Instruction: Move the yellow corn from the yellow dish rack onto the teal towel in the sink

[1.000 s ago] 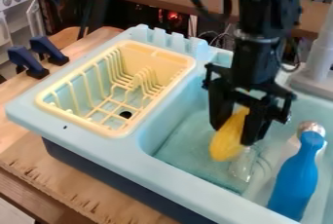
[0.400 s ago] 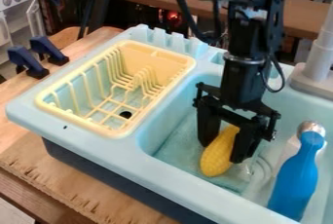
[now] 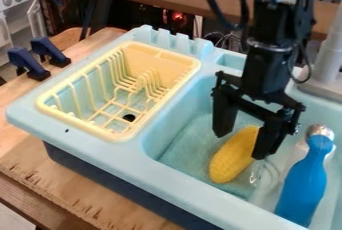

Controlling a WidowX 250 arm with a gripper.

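Hanging over the sink basin (image 3: 175, 119), the gripper (image 3: 244, 143) stands wide open, with nothing in its grasp. Yellow corn (image 3: 231, 161) lies in the basin beneath the gripper. The blue bottle (image 3: 304, 186) occupies the basin's right portion; the pale yellow dish rack (image 3: 152, 60) sits to the basin's left, as viewed.

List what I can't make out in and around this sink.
All in the camera view:
- Corn: part of its upper right side, behind the gripper.
- Silver-topped thing: most of its body, behind the blue bottle.
- Clear thing beside the corn: exact shape, see-through against the sink.
- Grey post: upper part, cut off by the right edge.
- Sink: right end, cut off by the right edge.
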